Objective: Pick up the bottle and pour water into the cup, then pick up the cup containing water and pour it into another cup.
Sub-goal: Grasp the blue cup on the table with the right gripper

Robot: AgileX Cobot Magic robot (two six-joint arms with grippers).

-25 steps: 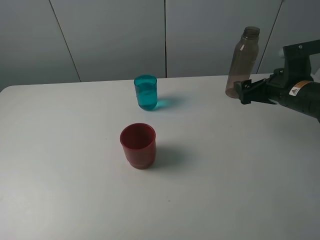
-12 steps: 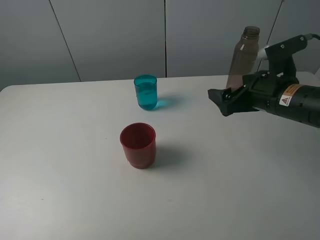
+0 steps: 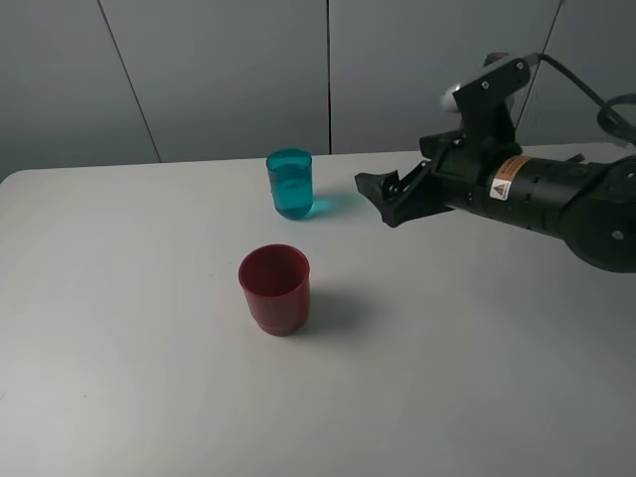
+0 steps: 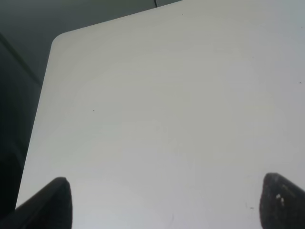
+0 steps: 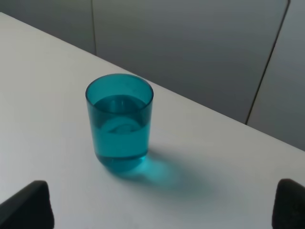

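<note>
The teal cup (image 3: 289,184) stands upright at the back middle of the table, about two thirds full of water; it also shows in the right wrist view (image 5: 119,121). The red cup (image 3: 274,288) stands in front of it, upright. My right gripper (image 3: 380,199) is open and empty, a short way right of the teal cup, which sits between and beyond its fingertips (image 5: 28,205). The bottle is almost hidden behind the right arm; only its neck top (image 3: 495,58) peeks out. My left gripper (image 4: 164,202) is open over bare table and does not show in the high view.
The white table (image 3: 447,378) has a rounded far-left corner (image 4: 59,40) with a dark drop beyond it. A grey panelled wall (image 3: 229,70) stands just behind the table's back edge. The right arm's body (image 3: 556,199) hangs over the back right of the table.
My right arm has moved left, away from the bottle and toward the teal cup, with the gripper open. The cups have not moved.
</note>
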